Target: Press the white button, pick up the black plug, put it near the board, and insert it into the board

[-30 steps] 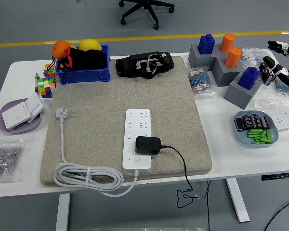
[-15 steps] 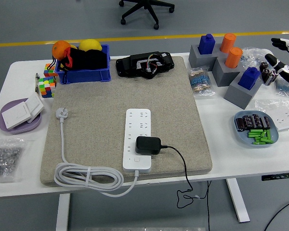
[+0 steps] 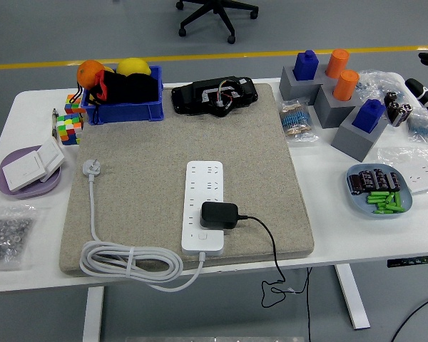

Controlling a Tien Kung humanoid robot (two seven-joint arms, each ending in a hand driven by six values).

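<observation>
The black plug (image 3: 219, 214) sits pushed into the white power strip (image 3: 204, 187), near the strip's front end on the grey mat (image 3: 143, 178). Its black cord (image 3: 271, 249) runs right and drops over the table's front edge. A small white button (image 3: 203, 236) shows on the strip just in front of the plug. My right hand (image 3: 426, 73) is at the far right edge, far from the strip, with only its extended fingers (image 3: 422, 88) showing and nothing in them. The left hand is out of view.
The strip's white cable lies coiled (image 3: 128, 260) at the mat's front left, with its white plug (image 3: 90, 168) further back. A blue bin (image 3: 121, 107) stands back left, grey blocks with pegs (image 3: 342, 100) back right, a blue dish (image 3: 378, 191) at right and a purple plate (image 3: 14, 187) at left.
My right hand has drawn back to the right, from beside the grey blocks almost out of the picture. The plug and strip have not moved.
</observation>
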